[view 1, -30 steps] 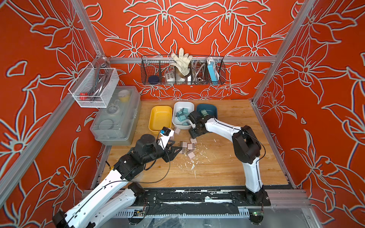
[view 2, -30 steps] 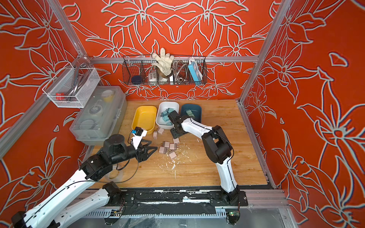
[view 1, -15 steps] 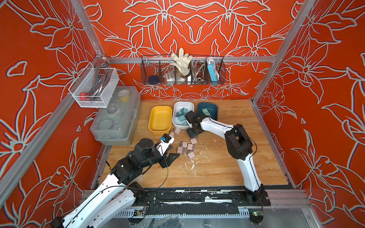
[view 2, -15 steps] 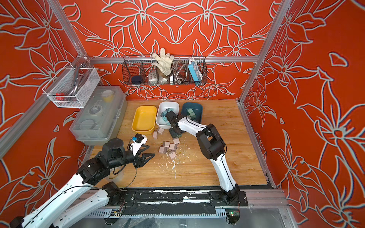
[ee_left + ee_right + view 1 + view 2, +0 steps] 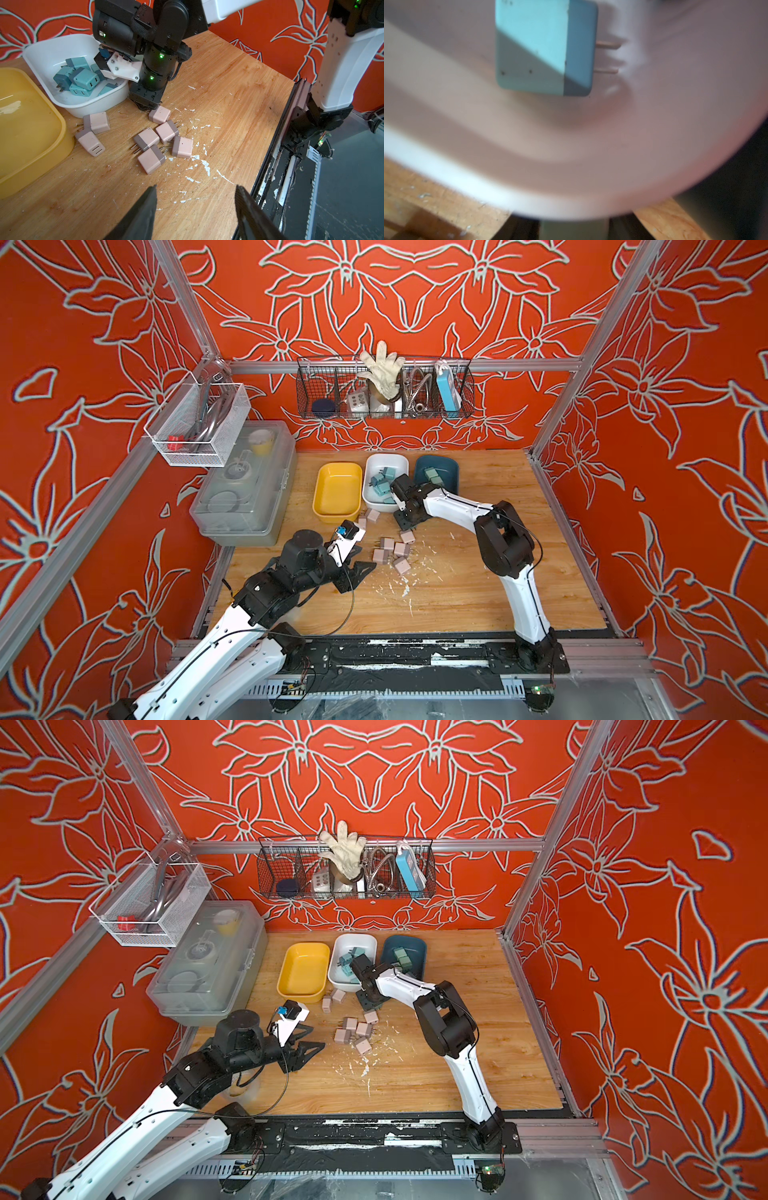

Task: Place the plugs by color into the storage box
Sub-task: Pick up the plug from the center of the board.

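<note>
From where I stood, both top views showed three trays in a row at the back of the wooden table [image 5: 478, 593]: a yellow tray [image 5: 336, 493], a white tray [image 5: 398, 466] with the blue plugs [image 5: 380, 486] heaped in it, and a dark blue tray [image 5: 451, 472] holding the green plugs [image 5: 432, 477]. The pink plugs [image 5: 392, 549] lay loose on the table in front of the trays, five close together and two more just beside the yellow tray's near edge. The left gripper [image 5: 316, 1038] hung high near the five, apart from them, its jaws spread. The right gripper [image 5: 405, 523] pointed straight down at the table by the white tray's near corner. In the left wrist view the left gripper [image 5: 195, 189] showed two dark fingers well apart with bare wood between them and the pink plugs beyond. The right gripper [image 5: 145, 107] had its tips at the table, just beside the farthest pink plug, and I could not tell whether its jaws were apart or together. The right wrist view was mostly the blurred wall of the white tray [image 5: 571, 155], with one blue plug [image 5: 539, 47] lying inside, its two prongs showing. A pale grey-green shape sat between two dark shapes at the frame's edge, too blurred to name.
</note>
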`<action>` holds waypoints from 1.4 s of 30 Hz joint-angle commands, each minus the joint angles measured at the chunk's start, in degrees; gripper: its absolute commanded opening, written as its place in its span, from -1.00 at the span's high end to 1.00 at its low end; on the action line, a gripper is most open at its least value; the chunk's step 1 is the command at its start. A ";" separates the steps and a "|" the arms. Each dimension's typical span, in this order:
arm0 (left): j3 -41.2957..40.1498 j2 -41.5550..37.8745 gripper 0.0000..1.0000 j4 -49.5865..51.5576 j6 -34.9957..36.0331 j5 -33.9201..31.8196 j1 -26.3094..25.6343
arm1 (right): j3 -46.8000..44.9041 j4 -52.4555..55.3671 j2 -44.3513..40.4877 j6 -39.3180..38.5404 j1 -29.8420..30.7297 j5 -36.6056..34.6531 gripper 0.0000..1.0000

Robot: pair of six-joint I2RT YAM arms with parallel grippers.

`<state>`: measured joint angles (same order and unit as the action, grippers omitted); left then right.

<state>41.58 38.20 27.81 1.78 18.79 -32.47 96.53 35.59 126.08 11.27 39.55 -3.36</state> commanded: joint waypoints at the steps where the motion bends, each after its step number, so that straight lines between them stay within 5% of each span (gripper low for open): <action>1: -0.51 -0.66 -0.21 -0.81 -0.79 1.45 0.80 | -2.35 1.07 -2.30 0.72 0.52 1.33 -0.02; 31: 0.47 3.94 -0.17 -3.67 -6.77 4.17 5.13 | -8.28 -2.47 -12.64 0.32 0.70 2.92 0.16; 42: 0.54 10.25 -0.13 -15.70 -15.90 2.15 3.90 | -7.37 -1.10 -14.14 -1.43 0.61 2.44 0.17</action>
<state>41.36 46.85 17.91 -11.07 22.13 -27.88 88.42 33.50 114.15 10.72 39.81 -0.99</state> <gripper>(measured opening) 0.566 0.475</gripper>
